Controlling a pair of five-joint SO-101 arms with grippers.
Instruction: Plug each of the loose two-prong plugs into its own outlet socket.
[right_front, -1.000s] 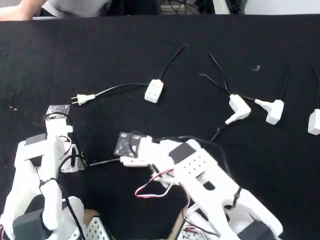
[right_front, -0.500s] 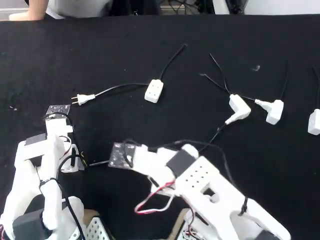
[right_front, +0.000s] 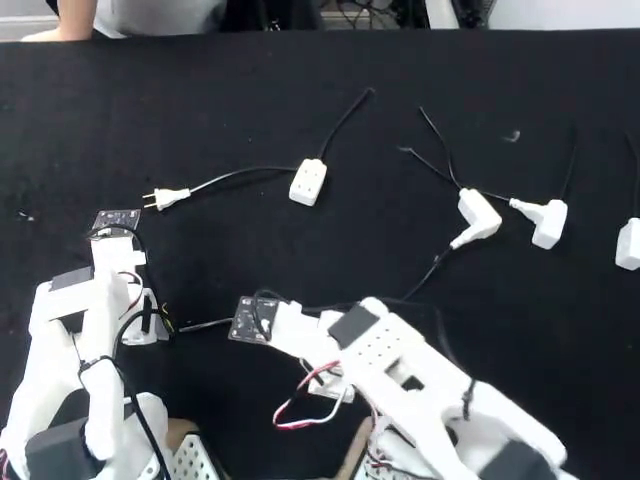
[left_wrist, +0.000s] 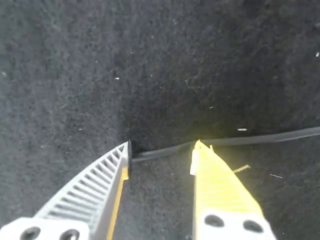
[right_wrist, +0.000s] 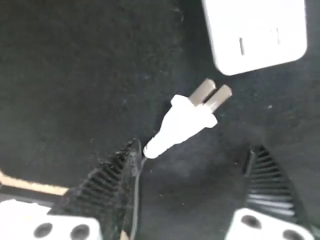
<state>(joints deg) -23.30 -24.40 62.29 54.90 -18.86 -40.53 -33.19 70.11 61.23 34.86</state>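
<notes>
Left claw (left_wrist: 160, 152): low at the lower left of the high view, fingers apart, holding nothing. A thin black cable (left_wrist: 240, 139) lies on the black table (right_front: 250, 70) and crosses the gap right at my fingertips. Can't tell if it touches them.

Upper left of centre in the high view: loose two-prong plug (right_front: 165, 197) lies flat with its prongs pointing left. Its lead runs right, up to a white socket block (right_front: 308, 182). The plug and the block are well apart.

Right claw (right_wrist: 196, 147): lower centre of the high view, under my own arm, fingers wide apart, nothing gripped. A white plug (right_wrist: 192, 120) lies flat between them, cable end just beside one finger. Its prongs aim at a white socket (right_wrist: 255, 35), near it but not inserted.

Right half of the high view: angled connector (right_front: 478, 218), then second connector (right_front: 545, 222) just beside it. Can't tell whether they are plugs or sockets. A white block (right_front: 628, 245) sits at the right edge.
</notes>
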